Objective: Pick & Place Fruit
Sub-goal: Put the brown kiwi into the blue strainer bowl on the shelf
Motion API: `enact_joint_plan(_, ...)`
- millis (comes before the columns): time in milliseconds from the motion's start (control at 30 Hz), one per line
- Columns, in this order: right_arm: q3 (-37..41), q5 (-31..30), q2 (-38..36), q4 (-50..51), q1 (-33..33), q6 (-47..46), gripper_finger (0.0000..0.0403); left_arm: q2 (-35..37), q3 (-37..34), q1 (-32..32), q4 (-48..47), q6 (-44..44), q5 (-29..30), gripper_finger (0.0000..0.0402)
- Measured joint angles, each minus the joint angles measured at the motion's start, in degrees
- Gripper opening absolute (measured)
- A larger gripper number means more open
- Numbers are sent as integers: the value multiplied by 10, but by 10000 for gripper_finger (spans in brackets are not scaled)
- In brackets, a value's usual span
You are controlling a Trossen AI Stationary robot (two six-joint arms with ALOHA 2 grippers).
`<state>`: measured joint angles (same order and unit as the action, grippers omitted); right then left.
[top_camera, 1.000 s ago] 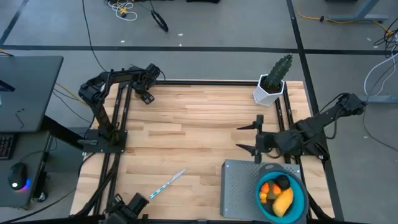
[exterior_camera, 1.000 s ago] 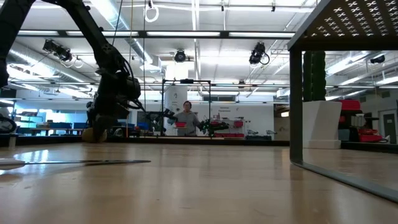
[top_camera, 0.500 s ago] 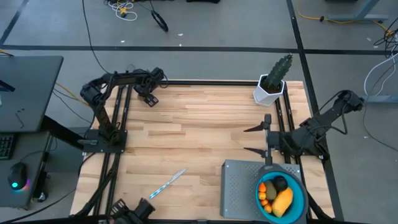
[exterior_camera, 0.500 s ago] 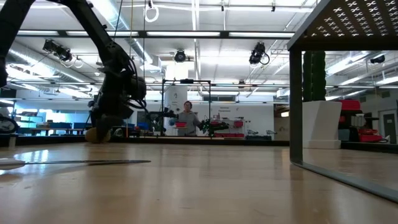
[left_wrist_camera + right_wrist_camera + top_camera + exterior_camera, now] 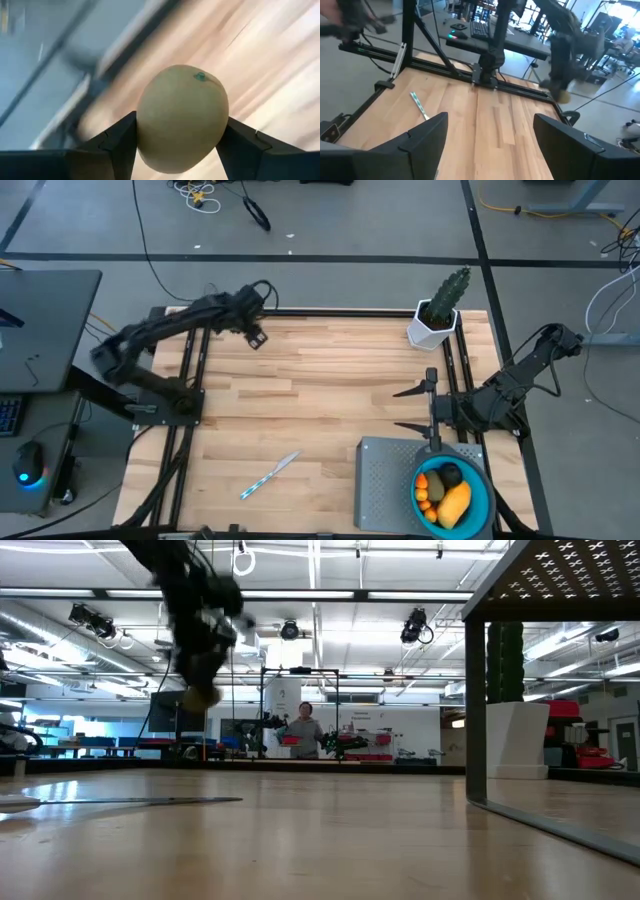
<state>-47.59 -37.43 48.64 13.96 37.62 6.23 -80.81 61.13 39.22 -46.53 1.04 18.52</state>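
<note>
Left gripper (image 5: 256, 338), raised above the table's (image 5: 320, 380) far left corner, grips a pale yellow-green fruit (image 5: 182, 117) between both fingers. Right gripper (image 5: 412, 407) hangs open beside the blue bowl (image 5: 485, 480), which holds the remaining fruit (image 5: 447, 492).

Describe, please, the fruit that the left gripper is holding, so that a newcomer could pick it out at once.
Start at the wooden table and go to its far left corner, where the left gripper hangs above the edge. Between its fingers sits a tan, rounded fruit with a tiny green mark. Every other fruit lies in the blue bowl at the near right corner; this one alone is in the air.
</note>
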Motion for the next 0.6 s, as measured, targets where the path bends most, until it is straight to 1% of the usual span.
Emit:
enact_joint_plan(100, 0, 0, 1, -1, -2, -8, 305, 89, -20, -67, 124, 6, -45, 236)
enact_joint_plan(200, 0, 4, 7, 2, -2, -8, 305, 155, -56, -133, 313, -25, -104, 234)
enact_joint_plan(267, 0, 23, 16, 7, -2, -6, 305, 179, -84, -173, 442, -40, -141, 232)
enact_joint_plan(333, 0, 46, 29, 7, -2, -9, 305, 184, -112, -215, 552, -25, -160, 232)
enact_joint_plan(433, 0, 50, 52, -6, -2, 1, 305, 174, -142, -271, 654, 31, -152, 238)
enact_joint_plan(500, 0, 51, 67, -14, -2, 27, 305, 150, -152, -299, 717, 38, -134, 240)
enact_joint_plan(567, 0, 49, 82, -30, -2, 44, 305, 120, -154, -319, 766, 48, -130, 240)
enact_joint_plan(600, 0, 45, 88, -35, -3, 47, 305, 100, -155, -330, 798, 69, -132, 239)
